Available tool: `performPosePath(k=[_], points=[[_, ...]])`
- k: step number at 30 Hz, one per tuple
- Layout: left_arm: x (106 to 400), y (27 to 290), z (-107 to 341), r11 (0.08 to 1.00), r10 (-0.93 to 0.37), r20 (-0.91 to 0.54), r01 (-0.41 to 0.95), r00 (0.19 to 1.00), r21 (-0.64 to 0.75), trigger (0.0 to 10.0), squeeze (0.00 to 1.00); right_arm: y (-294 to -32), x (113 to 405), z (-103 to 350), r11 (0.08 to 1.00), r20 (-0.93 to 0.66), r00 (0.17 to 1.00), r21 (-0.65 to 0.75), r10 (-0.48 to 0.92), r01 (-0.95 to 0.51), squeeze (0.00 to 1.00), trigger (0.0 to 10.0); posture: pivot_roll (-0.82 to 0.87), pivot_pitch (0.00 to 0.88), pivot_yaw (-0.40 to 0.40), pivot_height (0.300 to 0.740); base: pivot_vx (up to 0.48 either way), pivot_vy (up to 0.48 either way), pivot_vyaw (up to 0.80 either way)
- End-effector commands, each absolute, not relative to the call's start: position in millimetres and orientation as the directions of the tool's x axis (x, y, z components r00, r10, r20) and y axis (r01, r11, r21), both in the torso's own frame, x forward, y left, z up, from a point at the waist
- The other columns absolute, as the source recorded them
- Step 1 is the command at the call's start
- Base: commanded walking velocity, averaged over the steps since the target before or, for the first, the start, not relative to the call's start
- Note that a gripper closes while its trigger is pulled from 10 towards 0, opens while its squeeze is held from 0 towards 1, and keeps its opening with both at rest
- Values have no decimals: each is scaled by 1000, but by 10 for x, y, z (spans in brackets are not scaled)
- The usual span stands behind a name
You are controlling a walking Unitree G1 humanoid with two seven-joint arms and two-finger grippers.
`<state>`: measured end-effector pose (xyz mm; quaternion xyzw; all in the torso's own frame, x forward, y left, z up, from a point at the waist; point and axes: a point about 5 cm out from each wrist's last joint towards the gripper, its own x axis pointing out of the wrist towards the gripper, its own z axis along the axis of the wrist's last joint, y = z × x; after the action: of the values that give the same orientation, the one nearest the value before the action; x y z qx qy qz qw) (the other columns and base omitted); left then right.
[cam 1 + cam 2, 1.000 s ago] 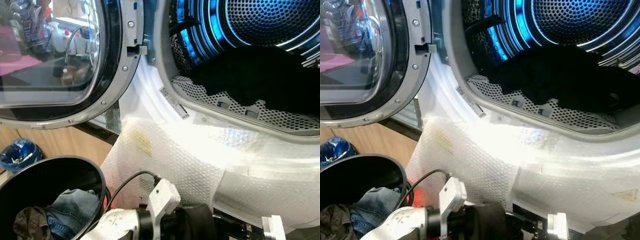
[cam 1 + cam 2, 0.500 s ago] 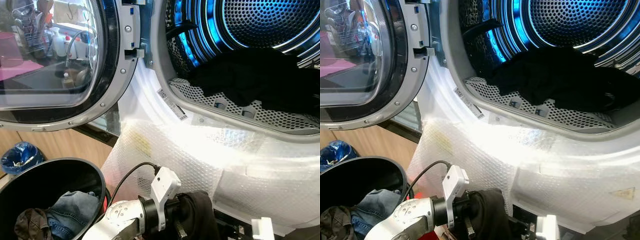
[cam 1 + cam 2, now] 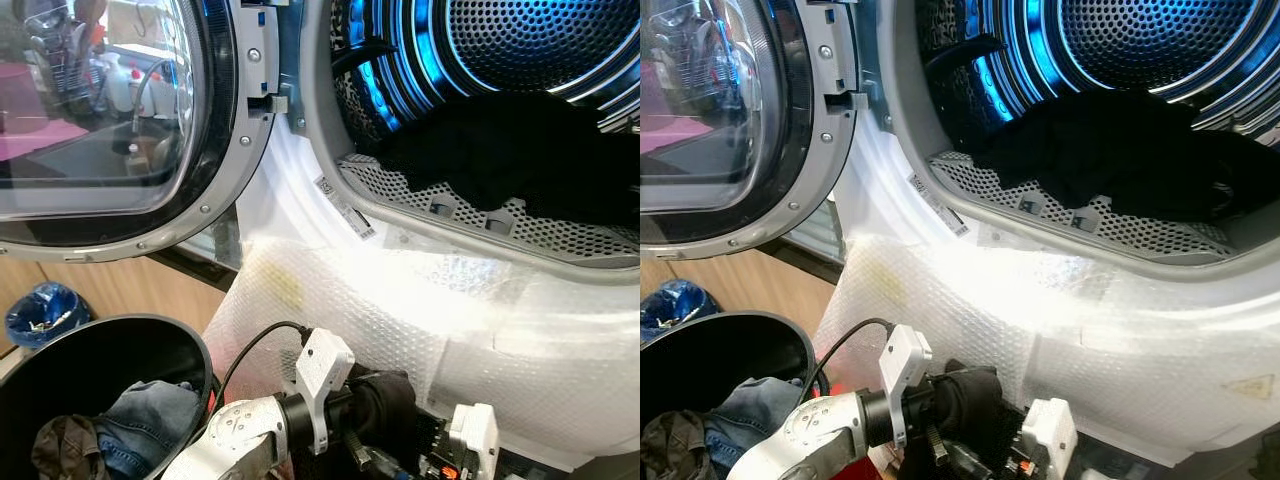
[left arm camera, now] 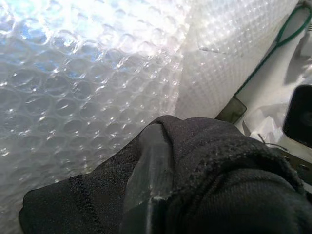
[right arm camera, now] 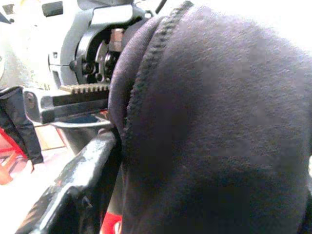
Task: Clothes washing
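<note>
Left pincer (image 3: 375, 455), low in the near centre of the scene, clenched on a soft black knitted garment (image 3: 385, 400); one black finger (image 4: 148, 170) is seen pressed into the folds. Right pincer (image 3: 985, 465), just right of it, meets the same bundle, and its finger (image 5: 73, 195) lies against the stitched hem; whether it has closed on the cloth cannot be told. The garment hangs between the two pincers, just in front of the bubble-wrapped white front panel (image 3: 400, 310) of the washing machine and below the drum opening. A dark heap of clothing (image 3: 520, 150) already lies inside the blue-lit perforated steel drum (image 3: 540, 40). The round glass door (image 3: 100, 120) stands open at far left; a black round laundry basket (image 3: 60, 370), near left, holds a blue denim item (image 3: 140, 415) and a brown one (image 3: 65, 445).

Handling, as judged: the garment is light, limp and non-fragile; it will sag and trail, so a hold on a gathered bunch or the hem is preferable to a single loose layer, and it could snag on the door rim when lifted.

The head views place bundle, drum and basket in relation. The wrist views add the knit texture, the hem seam and finger contact.
</note>
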<state>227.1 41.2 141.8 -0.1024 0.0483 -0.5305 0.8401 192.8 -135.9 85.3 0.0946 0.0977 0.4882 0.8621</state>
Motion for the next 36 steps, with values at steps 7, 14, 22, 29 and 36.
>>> performPosePath(k=[7, 14, 22, 29, 36], points=[[2197, 282, 1575, 356, -915, 103, 900, 390, -252, 0, 0, -1109, 1901, 800, 465, -132, 447, 204, 885, -862, 0, 10000, -13, 61, -71, 740, 0, 0, 0], [2144, 149, 1644, 320, -920, 131, 902, 369, -292, 0, 0, -1306, 2141, 428, 705, -328, 653, 59, 682, -707, 0, 10000, -15, 51, -68, 740, 0, 0, 0], [2198, 141, 1681, 333, -913, 139, 899, 383, -285, 0, 0, -1248, 2288, 267, 780, -343, 710, 128, 615, -613, 0, 10000, -5, 36, -67, 740, 0, 0, 0], [2181, 147, 1693, 332, -912, 144, 897, 385, -293, 0, 0, -1378, 2128, 282, 713, -245, 669, 249, 701, -656, 0, 10000, -1, 44, -65, 740, 0, 0, 0], [2141, 170, 1698, 300, -918, 151, 890, 368, -343, 0, 0, -1538, 1969, 310, 629, -199, 599, 324, 776, -707, 0, 10000, -1, 51, -63, 740, 0, 0, 0]])
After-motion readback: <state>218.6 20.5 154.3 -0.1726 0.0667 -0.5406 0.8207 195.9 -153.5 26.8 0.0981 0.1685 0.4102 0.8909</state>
